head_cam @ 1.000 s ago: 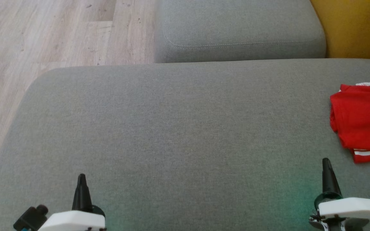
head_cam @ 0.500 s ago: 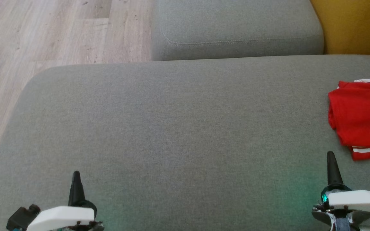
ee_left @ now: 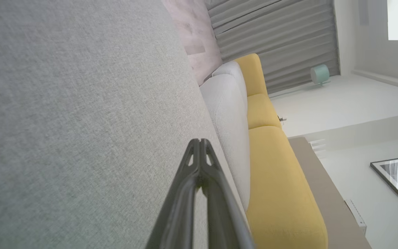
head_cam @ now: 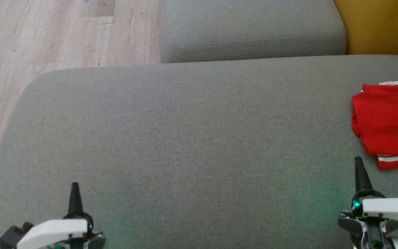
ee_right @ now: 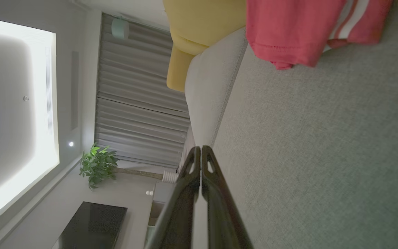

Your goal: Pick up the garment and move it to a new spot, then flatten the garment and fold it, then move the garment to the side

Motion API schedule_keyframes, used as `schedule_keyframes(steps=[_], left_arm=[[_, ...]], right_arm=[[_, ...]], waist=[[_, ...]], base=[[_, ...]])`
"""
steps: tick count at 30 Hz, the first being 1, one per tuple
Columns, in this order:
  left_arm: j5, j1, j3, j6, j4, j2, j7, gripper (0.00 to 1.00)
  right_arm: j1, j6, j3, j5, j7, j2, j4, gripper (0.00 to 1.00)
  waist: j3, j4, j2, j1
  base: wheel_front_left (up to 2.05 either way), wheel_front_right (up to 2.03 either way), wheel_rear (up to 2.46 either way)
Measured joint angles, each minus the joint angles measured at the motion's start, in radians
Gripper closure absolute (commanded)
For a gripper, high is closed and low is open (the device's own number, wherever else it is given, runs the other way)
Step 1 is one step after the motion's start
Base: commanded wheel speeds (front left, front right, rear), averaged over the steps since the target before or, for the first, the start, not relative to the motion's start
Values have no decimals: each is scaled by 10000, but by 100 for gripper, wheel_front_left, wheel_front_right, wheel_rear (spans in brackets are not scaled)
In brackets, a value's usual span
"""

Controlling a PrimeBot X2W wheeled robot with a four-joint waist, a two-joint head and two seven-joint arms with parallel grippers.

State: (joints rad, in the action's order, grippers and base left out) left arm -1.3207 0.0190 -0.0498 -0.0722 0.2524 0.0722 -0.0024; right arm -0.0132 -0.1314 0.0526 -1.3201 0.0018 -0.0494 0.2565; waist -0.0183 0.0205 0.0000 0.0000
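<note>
pale wooden floor (head_cam: 47, 34) lies at far left. the left hand (head_cam: 75, 186) hangs low over the grey sofa cushion (head_cam: 185, 121), its fingers pressed together, clenched on nothing. far across the cushion, the right hand (head_cam: 358, 162) is likewise clenched and holds nothing. just beyond it and to its right, the red garment (head_cam: 389, 121) with white stripes lies folded on the cushion, apart from the fingertips.
</note>
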Motion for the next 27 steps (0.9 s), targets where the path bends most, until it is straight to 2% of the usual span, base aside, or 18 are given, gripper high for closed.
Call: schedule_keyframes(steps=[27], left_arm=[[-3149, -703, 838, -514, 199, -17, 734, 100]], right_arm=[[556, 0, 489, -3028, 790, -12, 174, 100]], waist=[[217, -206, 0, 0]], base=[[0, 0, 0]])
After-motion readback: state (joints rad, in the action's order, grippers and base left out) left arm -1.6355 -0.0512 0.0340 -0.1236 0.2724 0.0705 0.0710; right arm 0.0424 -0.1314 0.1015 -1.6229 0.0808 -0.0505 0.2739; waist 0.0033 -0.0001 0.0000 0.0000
